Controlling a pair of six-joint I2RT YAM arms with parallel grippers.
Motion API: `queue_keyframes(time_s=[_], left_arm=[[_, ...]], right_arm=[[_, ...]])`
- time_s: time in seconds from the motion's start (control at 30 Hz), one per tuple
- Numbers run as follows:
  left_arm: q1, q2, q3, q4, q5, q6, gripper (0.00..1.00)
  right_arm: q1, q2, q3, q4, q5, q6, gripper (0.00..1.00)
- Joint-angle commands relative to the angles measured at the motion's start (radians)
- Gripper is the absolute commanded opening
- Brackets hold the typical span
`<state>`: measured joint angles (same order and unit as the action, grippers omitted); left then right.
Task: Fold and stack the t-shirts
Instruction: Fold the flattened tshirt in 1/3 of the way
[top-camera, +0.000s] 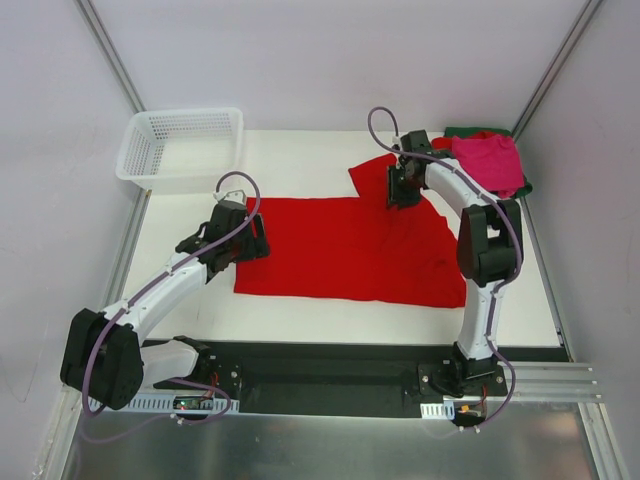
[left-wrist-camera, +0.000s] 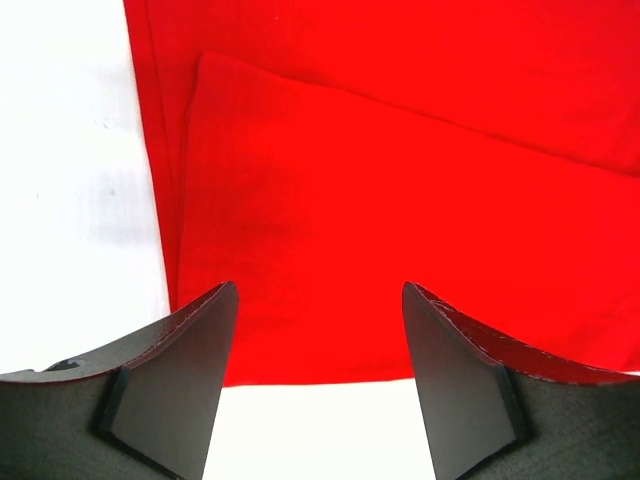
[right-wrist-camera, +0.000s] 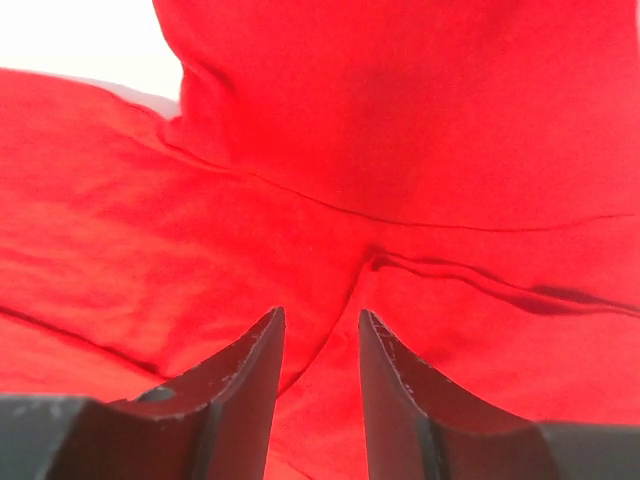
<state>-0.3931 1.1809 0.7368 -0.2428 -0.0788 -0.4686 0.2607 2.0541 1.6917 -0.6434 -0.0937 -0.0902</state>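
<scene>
The bright red t-shirt lies spread across the middle of the white worktop, mostly flat, with one short sleeve sticking out from its far edge. Its right half is rumpled, with creases running toward the near hem.

The left tool hovers at the shirt's left edge. Its fingers are spread wide with nothing between them, and the cloth below lies flat. The left wrist view shows a folded-over layer of the same red cloth lying on top of the shirt, its edge running just inside the shirt's outer edge.

The right tool is down on the shirt's far edge, just beside the root of that sleeve. Its fingers stand narrowly apart, with red cloth puckered in the gap. I cannot tell whether they actually pinch it.

Beyond the shirt's far right corner, a magenta-pink t-shirt sits folded on a dark green t-shirt. A white mesh basket stands just beyond the shirt's far left corner
</scene>
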Motion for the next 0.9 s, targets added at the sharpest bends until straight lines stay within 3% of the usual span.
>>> queue_keyframes(time_s=[0.0, 0.37, 0.87], left_arm=[[-0.006, 0.010, 0.041, 0.019, -0.027, 0.016, 0.67], [-0.006, 0.017, 0.038, 0.017, -0.021, 0.016, 0.67], [-0.006, 0.008, 0.023, 0.017, -0.026, 0.019, 0.67]], right_arm=[[-0.006, 0.043, -0.003, 0.010, -0.072, 0.023, 0.38], [-0.008, 0.020, -0.141, 0.039, -0.126, 0.066, 0.39], [0.022, -0.081, -0.293, -0.009, -0.031, 0.070, 0.38]])
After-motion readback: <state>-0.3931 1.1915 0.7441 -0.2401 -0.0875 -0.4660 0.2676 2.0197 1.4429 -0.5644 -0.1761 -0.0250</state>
